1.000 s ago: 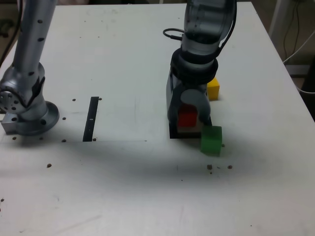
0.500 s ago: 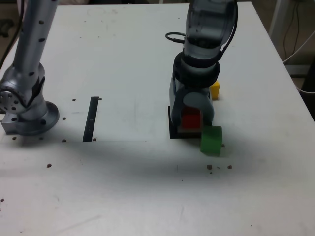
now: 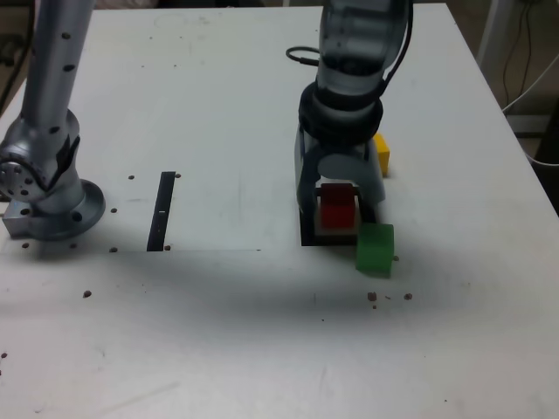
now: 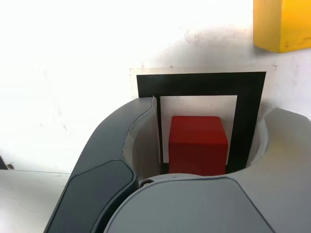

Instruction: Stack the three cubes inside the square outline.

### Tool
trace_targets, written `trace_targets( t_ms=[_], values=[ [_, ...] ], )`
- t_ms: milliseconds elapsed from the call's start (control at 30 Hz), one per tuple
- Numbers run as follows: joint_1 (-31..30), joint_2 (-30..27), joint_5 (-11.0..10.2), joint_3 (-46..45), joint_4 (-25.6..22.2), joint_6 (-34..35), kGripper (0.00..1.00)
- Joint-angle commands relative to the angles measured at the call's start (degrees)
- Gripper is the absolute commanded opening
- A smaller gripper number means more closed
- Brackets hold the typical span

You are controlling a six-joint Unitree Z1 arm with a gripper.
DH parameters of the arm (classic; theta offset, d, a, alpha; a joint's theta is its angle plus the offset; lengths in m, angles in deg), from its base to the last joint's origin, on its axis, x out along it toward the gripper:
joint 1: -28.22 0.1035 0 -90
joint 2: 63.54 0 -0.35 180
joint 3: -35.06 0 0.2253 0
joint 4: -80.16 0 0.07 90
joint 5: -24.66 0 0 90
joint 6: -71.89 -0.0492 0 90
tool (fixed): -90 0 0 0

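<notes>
The red cube (image 3: 336, 208) (image 4: 198, 144) rests on the white centre of the square outline (image 3: 305, 232) (image 4: 201, 82). My gripper (image 3: 338, 202) (image 4: 211, 114) straddles it, open, with a gap showing between each finger and the cube's sides in the wrist view. The green cube (image 3: 376, 249) sits on the table just outside the outline's near corner on the exterior view's right. Behind the gripper, the yellow cube (image 3: 382, 155) (image 4: 282, 24) is partly hidden by the arm in the exterior view.
A straight black strip (image 3: 162, 209) lies toward the exterior view's left, near the arm's round base (image 3: 52, 205). Small dark specks dot the white table (image 3: 218, 332). Cables hang beyond the table's right edge (image 3: 524, 131).
The jaws have spread apart and let go of the red cube, which stays put inside the outline. The green and yellow cubes have not moved.
</notes>
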Motion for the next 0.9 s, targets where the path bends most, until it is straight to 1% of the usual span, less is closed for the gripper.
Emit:
trace_targets(
  t_ms=[0,100,167,267,400,600,867],
  values=[
    [0.09,-1.65,-0.51,1.21,-1.33,0.01,0.99],
    [0.31,-3.16,-1.57,3.42,-4.42,-0.23,0.99],
    [0.98,-3.33,-2.22,5.98,-7.02,-1.69,0.99],
    [2.67,-2.38,-2.26,9.63,-9.83,-5.22,0.99],
    [5.16,-0.74,-1.99,13.67,-12.38,-9.77,0.99],
    [8.06,2.63,-1.70,17.82,-13.41,-13.24,0.99],
    [13.16,9.15,0.35,19.84,-13.00,-16.69,0.99]
  ],
)
